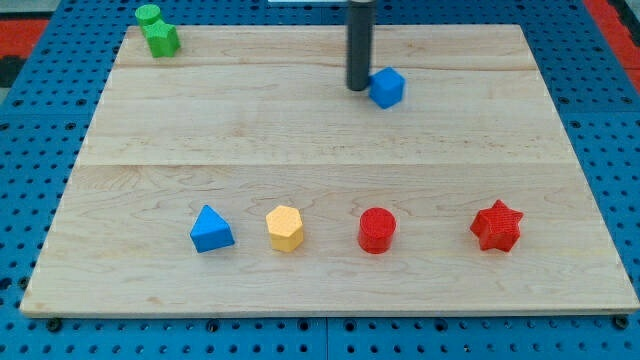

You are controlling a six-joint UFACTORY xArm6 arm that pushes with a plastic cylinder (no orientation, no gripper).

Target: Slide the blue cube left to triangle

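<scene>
The blue cube (387, 87) sits near the view's top, a little right of centre on the wooden board (330, 160). The blue triangle (211, 230) lies at the view's lower left. My tip (358, 87) is at the end of the dark rod coming down from the top edge. It stands just left of the blue cube, touching or nearly touching its left side.
A green block (157, 30) sits at the top left corner. A yellow hexagon (285, 228), a red cylinder (377, 230) and a red star (497, 226) stand in a row right of the blue triangle. Blue pegboard surrounds the board.
</scene>
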